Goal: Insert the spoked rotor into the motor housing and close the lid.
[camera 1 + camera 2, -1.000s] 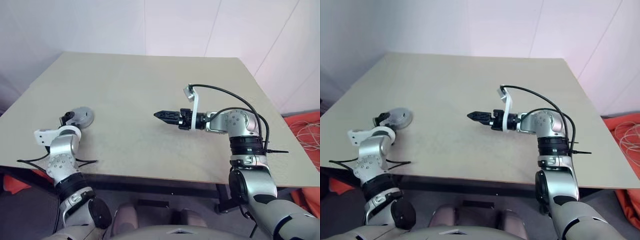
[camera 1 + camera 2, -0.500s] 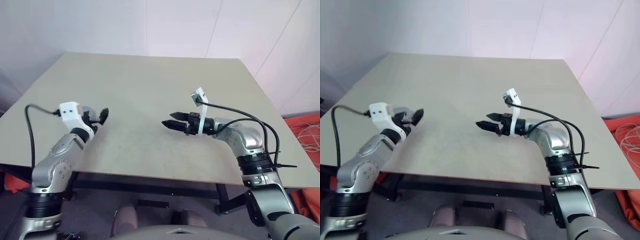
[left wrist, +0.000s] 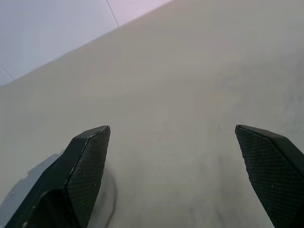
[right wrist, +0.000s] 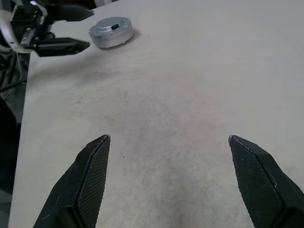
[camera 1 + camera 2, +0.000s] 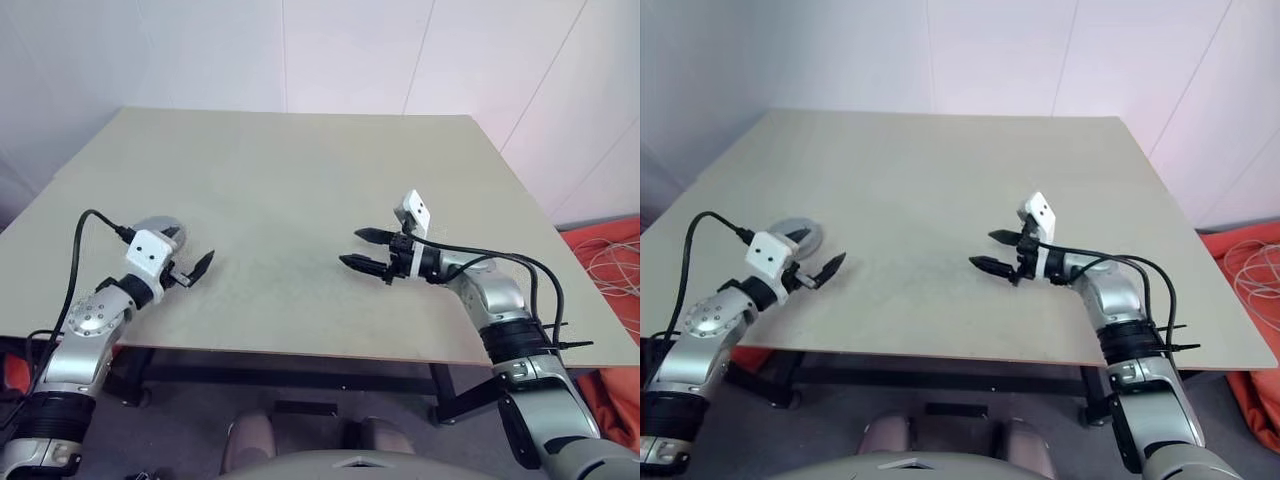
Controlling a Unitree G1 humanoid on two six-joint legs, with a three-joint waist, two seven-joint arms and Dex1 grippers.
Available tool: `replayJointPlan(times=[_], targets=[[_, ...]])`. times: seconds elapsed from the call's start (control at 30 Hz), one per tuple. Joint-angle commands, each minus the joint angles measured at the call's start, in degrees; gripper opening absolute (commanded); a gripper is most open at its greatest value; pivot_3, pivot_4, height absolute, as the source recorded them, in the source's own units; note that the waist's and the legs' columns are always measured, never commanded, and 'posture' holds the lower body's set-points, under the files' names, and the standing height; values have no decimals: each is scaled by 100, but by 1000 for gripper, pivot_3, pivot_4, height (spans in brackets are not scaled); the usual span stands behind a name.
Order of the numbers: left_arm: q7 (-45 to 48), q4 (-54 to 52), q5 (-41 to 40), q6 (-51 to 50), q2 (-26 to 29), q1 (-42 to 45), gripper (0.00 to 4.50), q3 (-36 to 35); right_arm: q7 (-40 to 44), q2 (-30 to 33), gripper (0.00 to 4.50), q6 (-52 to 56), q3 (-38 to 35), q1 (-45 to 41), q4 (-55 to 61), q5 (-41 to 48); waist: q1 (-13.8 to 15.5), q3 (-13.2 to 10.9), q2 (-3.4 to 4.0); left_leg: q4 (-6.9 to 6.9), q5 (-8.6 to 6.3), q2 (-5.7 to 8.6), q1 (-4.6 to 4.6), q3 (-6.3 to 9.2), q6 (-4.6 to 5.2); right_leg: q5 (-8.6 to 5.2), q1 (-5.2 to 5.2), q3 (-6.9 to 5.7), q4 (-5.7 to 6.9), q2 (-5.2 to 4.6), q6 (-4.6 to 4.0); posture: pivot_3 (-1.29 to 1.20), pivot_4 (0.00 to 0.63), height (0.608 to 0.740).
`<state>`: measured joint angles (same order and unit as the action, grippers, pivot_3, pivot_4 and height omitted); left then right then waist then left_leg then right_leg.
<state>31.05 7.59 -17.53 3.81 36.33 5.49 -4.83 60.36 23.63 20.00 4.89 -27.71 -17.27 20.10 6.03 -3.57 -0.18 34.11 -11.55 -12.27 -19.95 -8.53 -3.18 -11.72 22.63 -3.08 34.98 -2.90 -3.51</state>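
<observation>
A round silver-grey puck with a small dark mark on top, the lid point(image 4: 111, 32), lies near the table's left front corner, partly behind my left wrist in the eye views point(image 5: 165, 231). The spoked rotor is hidden. Whether the motor housing sits under the lid I cannot tell. My left gripper point(image 5: 190, 270) hovers open just right of the lid, pointing right across the table, with nothing between its fingers point(image 3: 90, 161). My right gripper point(image 5: 350, 249) is open and empty over the table's middle front, pointing left toward the lid, well apart from it.
The tan table point(image 5: 300, 170) has bare surface between the two grippers. Its front edge point(image 5: 320, 350) runs just below both arms. White walls stand behind. Orange material and loose cable point(image 5: 610, 260) lie on the floor at the right.
My left arm swung up from the table's corner and rolled over; its gripper now points right beside the lid. The right gripper rolled and drifted right and toward the front edge. Both stayed open.
</observation>
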Motion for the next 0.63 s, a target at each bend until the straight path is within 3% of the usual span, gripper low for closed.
replayJointPlan(times=[0.03, 0.43, 0.63], targets=[[159, -35, -308, 63, -157, 215, 4488, -403, 62, -9, 4500, -130, -106, -30, 69, 57, -23, 0, 0, 0, 0, 0, 1, -1, 0, 1, 0, 0, 2, 0, -2, 0, 0, 740], [322, -197, -552, -368, -794, 56, 4488, -575, -146, -192, 4500, -79, -294, 124, 153, 232, -53, 0, 0, 1, -11, -3, 3, -3, 20, 1, 1, 0, 5, 0, -5, 0, 0, 740], [561, -257, -616, -462, -844, 224, 4488, -603, -175, -190, 4500, -3, -469, -58, 40, 308, -45, 0, 0, 5, -12, -3, 2, -3, 21, 1, 0, 0, 5, 0, -5, 0, 0, 740]])
